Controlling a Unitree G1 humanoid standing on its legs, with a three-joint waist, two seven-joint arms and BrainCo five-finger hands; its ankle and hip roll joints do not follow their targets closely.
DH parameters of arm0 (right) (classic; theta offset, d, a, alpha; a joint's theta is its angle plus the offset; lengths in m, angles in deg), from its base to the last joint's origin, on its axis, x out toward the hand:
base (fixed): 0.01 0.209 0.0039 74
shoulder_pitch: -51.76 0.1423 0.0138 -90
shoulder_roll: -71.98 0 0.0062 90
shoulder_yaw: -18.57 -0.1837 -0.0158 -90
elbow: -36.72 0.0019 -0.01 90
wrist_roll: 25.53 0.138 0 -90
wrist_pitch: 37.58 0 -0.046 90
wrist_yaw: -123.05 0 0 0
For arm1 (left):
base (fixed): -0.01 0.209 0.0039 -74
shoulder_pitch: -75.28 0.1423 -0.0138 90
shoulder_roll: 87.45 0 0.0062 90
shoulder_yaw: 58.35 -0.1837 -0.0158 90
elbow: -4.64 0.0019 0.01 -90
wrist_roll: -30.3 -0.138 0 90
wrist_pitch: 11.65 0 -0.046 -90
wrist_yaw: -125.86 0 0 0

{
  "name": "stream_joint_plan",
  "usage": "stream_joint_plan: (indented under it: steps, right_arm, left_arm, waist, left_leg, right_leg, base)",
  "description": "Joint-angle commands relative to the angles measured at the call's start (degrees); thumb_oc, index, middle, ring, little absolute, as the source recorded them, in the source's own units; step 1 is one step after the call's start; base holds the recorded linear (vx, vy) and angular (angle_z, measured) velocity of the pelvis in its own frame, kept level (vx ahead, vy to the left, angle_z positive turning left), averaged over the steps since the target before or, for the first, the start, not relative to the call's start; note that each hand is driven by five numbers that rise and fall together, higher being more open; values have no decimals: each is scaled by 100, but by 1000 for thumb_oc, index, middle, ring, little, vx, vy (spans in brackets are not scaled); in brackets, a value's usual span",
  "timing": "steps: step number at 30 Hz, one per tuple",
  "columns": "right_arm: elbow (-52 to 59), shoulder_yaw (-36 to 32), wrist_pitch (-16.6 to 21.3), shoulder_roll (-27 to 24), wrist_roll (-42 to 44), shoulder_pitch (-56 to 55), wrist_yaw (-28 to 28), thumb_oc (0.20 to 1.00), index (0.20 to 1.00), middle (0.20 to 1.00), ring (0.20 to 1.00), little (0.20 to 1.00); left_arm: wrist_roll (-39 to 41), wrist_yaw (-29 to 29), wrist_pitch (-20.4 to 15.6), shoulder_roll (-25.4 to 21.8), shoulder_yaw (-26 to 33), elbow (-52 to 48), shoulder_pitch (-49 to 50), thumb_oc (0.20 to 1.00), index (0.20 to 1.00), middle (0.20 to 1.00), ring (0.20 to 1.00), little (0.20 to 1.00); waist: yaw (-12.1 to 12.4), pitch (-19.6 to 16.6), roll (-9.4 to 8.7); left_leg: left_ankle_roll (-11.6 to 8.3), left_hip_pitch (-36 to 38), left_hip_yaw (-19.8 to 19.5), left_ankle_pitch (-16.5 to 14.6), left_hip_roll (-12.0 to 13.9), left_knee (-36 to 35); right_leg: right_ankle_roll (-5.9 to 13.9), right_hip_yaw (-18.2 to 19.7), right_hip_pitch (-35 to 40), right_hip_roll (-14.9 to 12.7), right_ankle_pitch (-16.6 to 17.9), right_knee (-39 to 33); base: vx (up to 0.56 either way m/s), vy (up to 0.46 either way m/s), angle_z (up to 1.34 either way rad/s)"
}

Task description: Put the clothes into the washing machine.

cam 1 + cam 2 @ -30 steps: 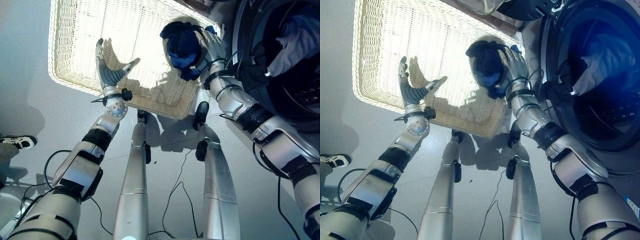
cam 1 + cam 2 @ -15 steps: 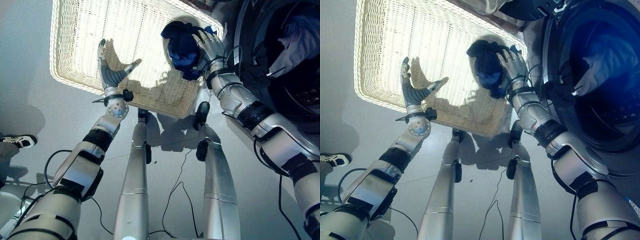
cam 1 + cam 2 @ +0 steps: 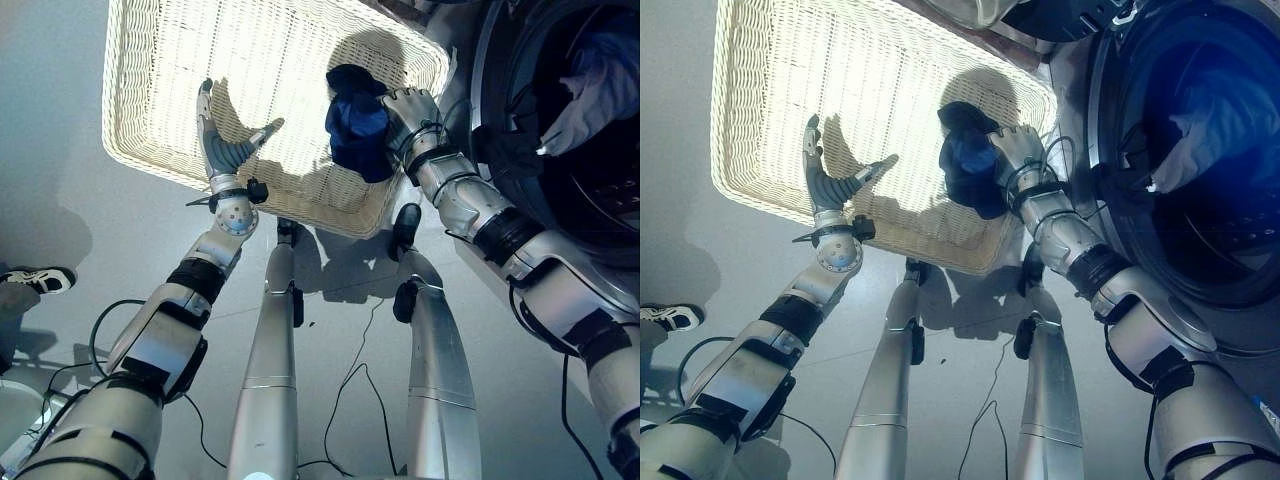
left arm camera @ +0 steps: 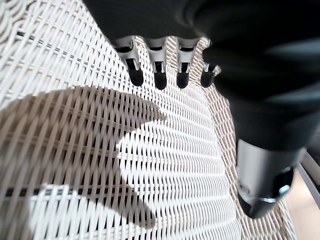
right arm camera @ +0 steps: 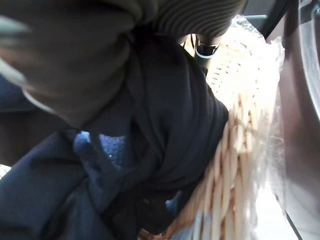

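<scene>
So my right hand has its fingers curled into the dark blue garment, bunched up in my grip over the basket's right end. In the right wrist view the cloth is draped off my palm in soft folds and sags down over the woven rim, so I'd guess it's light and floppy, no stiffness at all, and not slippery. A bunch-grab near the middle looks like the sensible hold, since the loose ends trail below my hand and could drag on things.

That's my one worry: the wicker basket has a raised rough rim right under the hanging part, and I reckon a dangling end could catch on it unless it goes up first. The washing machine opening is just to the right, near the basket's corner, with pale and blue clothes already inside the drum, so the way across is short but tight past that rim.

My left hand sits open over the bare basket floor, fingers straight, holding nothing.
</scene>
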Motion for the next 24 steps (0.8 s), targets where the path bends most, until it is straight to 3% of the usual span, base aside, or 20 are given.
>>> stream_joint_plan:
  steps: [1,4,9,11,12,14,15,16,18,24]
  right_arm:
    - [125,279,240,-112,27,-283,-260,200,200,200,200,200]
    - [270,186,308,-150,499,-354,-535,200,200,200,200,200]
    - [701,-858,1006,3,2924,-889,-993,200,200,200,200,200]
    - [1095,-1785,1762,183,4168,-1423,-938,200,200,200,200,200]
    - [1151,-1890,1856,205,4347,-1490,-940,200,200,200,200,200]
    - [1391,-2413,2425,313,5131,-1847,-913,200,200,200,200,200]
    - [1448,-2484,2492,331,5199,-1899,-922,200,200,200,200,200]
    - [1659,-2845,2858,410,5618,-2155,-977,200,200,200,200,200]
    - [1794,-3141,3223,396,5867,-2361,-1030,200,200,200,200,200]
    - [1862,-3871,3922,350,6465,-2686,-1380,200,200,200,200,200]
  left_arm:
    - [15,119,-214,112,263,-29,-54,1000,1000,1000,1000,1000]
    - [11,142,-210,119,262,-68,-10,1000,1000,1000,1000,1000]
    - [-52,131,-258,97,380,-135,126,1000,1000,1000,1000,1000]
    - [-121,129,-316,83,537,-206,306,1000,1000,1000,1000,1000]
    - [-125,127,-311,76,556,-220,322,1000,1000,1000,1000,1000]
    - [-141,181,-288,70,611,-284,412,1000,1000,1000,1000,1000]
    - [-146,197,-283,75,615,-291,421,1000,1000,1000,1000,1000]
    - [-169,279,-255,86,654,-335,482,1000,1000,1000,1000,1000]
    - [-161,341,-227,66,665,-370,527,1000,1000,1000,1000,1000]
    - [-127,447,-255,-12,679,-411,663,1000,1000,1000,1000,1000]
  waist:
    - [-134,-103,326]
    - [-142,-103,327]
    - [-185,-103,316]
    - [-242,-103,297]
    - [-250,-103,292]
    - [-312,-103,272]
    - [-320,-103,267]
    - [-375,-103,240]
    - [-425,-103,219]
    - [-504,-103,180]
  left_leg:
    - [337,-276,15,-311,-359,607]
    - [341,-276,16,-313,-358,617]
    - [331,-296,7,-306,-355,591]
    - [331,-298,31,-350,-338,611]
    - [328,-300,38,-356,-333,615]
    - [327,-311,72,-385,-314,631]
    - [327,-311,77,-389,-308,634]
    - [322,-311,108,-417,-273,654]
    - [322,-297,125,-437,-247,657]
    - [316,-264,137,-505,-196,684]
  right_leg:
    - [342,-306,220,303,733,-754]
    - [342,-303,219,304,737,-743]
    - [334,-263,173,335,719,-720]
    - [328,-220,142,364,683,-683]
    - [330,-214,139,366,679,-680]
    - [334,-185,109,378,675,-665]
    - [335,-179,107,379,671,-659]
    - [343,-156,102,382,660,-640]
    - [354,-135,100,383,663,-622]
    - [384,-90,122,388,662,-601]
  base:
    - [0,0,0]
    - [0,0,0]
    - [0,0,0]
    - [13,40,1]
    - [11,43,2]
    - [10,43,0]
    - [7,63,-3]
    - [3,45,-4]
    - [2,45,-3]
    - [3,11,-4]
